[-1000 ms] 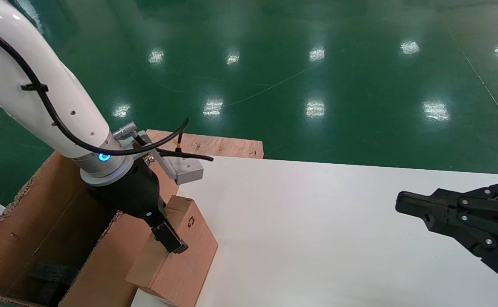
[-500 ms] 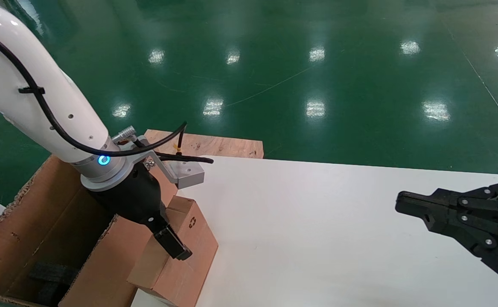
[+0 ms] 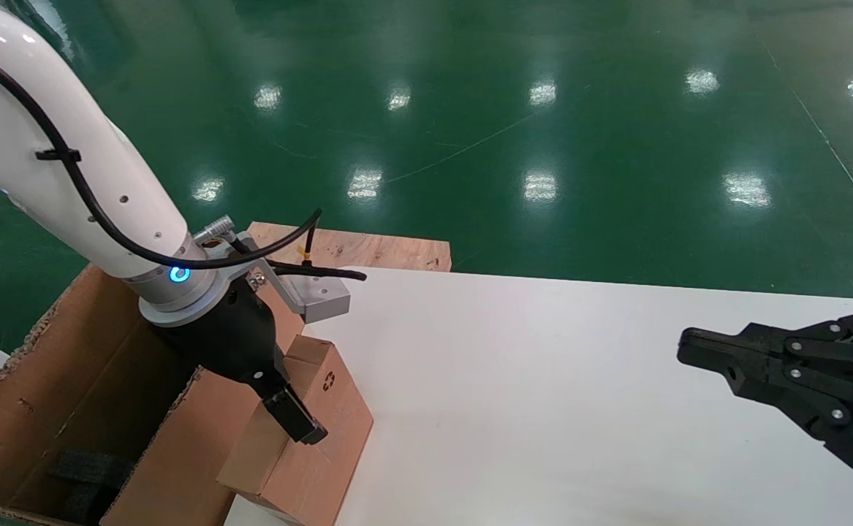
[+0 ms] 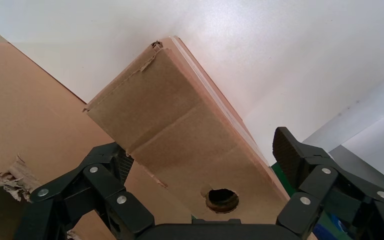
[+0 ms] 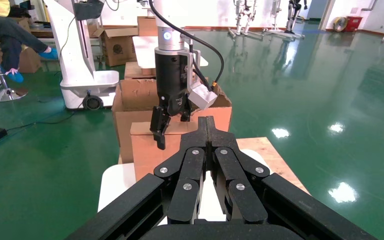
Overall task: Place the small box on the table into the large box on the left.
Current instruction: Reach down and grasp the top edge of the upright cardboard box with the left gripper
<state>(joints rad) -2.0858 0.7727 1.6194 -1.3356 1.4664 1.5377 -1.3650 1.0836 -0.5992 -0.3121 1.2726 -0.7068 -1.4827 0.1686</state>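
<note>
The small box (image 3: pixel 316 446) stands at the left edge of the white table (image 3: pixel 543 409), against the large box (image 3: pixel 68 365). Its recycling symbol (image 3: pixel 329 380) faces right. My left gripper (image 3: pixel 283 409) is open and straddles the small box's top; one finger (image 3: pixel 296 418) lies over its near face and the other is hidden behind it. In the left wrist view the small box (image 4: pixel 180 120) with its round hole (image 4: pixel 222 200) sits between the spread fingers of the left gripper (image 4: pixel 202 150); one pad (image 4: pixel 285 150) stands clear of the cardboard. My right gripper (image 3: pixel 689 345) is shut and empty over the table's right side.
The large box has torn rims and black foam (image 3: pixel 82 467) on its floor. A brown plywood board (image 3: pixel 368 248) lies behind the table's far left corner. Green floor surrounds the table. The right wrist view shows another robot base (image 5: pixel 85 75) and cartons beyond.
My left gripper has sunk slightly lower over the small box. The box and the right arm have not visibly moved.
</note>
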